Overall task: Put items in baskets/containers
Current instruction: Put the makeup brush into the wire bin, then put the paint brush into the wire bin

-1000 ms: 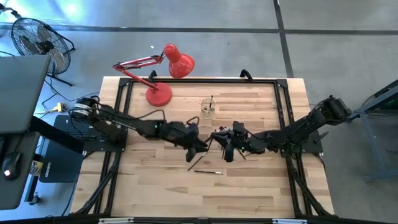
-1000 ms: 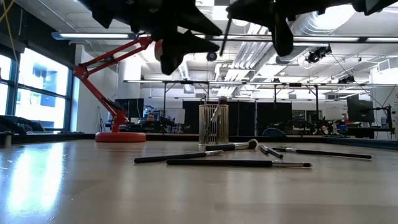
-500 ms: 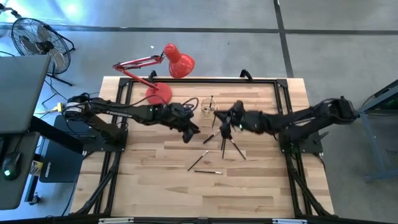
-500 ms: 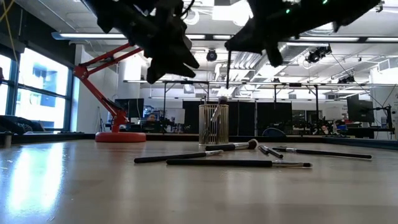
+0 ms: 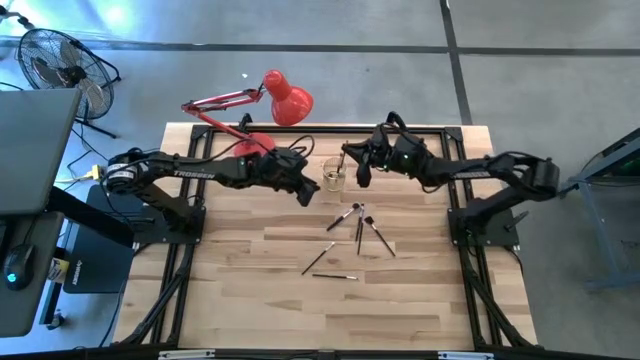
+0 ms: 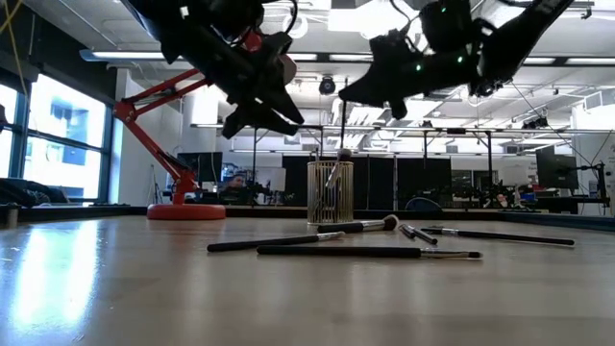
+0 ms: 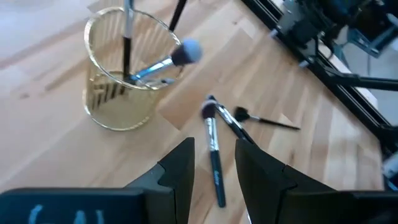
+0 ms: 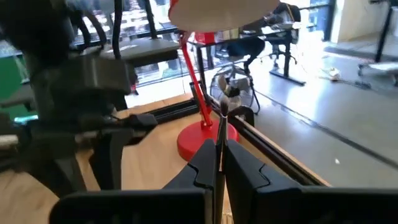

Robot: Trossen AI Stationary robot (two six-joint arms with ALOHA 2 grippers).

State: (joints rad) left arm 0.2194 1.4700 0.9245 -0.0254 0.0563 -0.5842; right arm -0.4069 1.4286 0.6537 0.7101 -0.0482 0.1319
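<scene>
While five thin dark-handled brushes lie loose on the pale wooden desk, the right tool has swung from above that scatter to a spot just beside and above the small clear yellowish glass cup, carrying one slim brush pinched upright between its pressed-together fingers. That shift suggests the carry is nearly done and only the drop into the cup remains. Two brushes already stand inside the cup, as the left wrist view shows. The left tool has also moved up from the middle of the desk and now hovers just on the cup's other side, fingers spread and holding nothing. A red desk lamp stands behind both tools.
</scene>
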